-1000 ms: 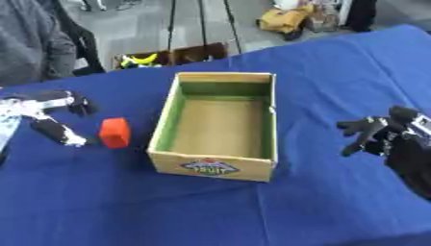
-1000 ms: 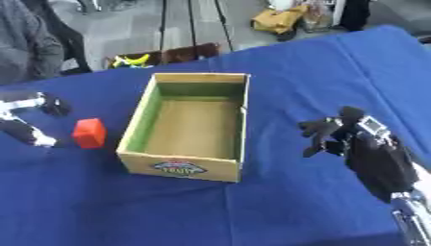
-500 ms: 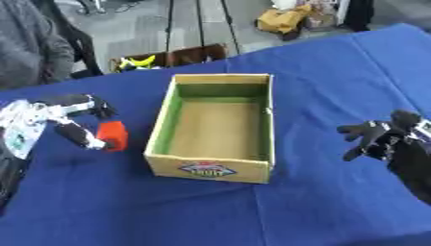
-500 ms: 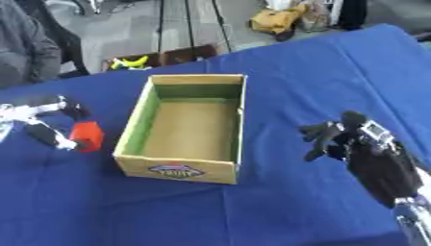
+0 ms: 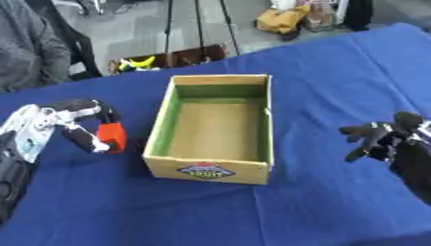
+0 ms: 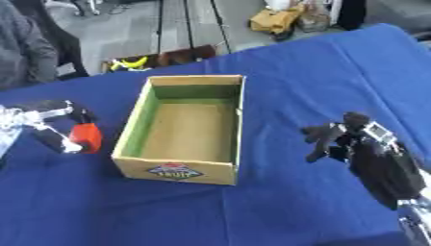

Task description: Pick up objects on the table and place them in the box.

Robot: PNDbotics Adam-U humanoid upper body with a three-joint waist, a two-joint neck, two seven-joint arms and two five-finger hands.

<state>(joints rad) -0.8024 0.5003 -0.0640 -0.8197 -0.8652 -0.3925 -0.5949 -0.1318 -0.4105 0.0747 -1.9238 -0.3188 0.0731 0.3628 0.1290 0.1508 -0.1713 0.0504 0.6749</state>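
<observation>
Since the earlier frame, the left hand (image 5: pixel 66 120) is now closing on the red block (image 5: pixel 111 137), which still rests on the table.

Left eye view: the cardboard box (image 5: pixel 215 166) is standing open near the middle of the blue table (image 5: pixel 336 62). It is holding nothing; its inner walls are green. A label is showing on its near wall, and the writing reads 'FRUIT'. The fingers and thumb are pinching the block, just beside the box's left wall.

Right eye view: the right hand (image 6: pixel 341 139) is hovering near the table's right edge, fingers spread and relaxed, holding nothing.
</observation>
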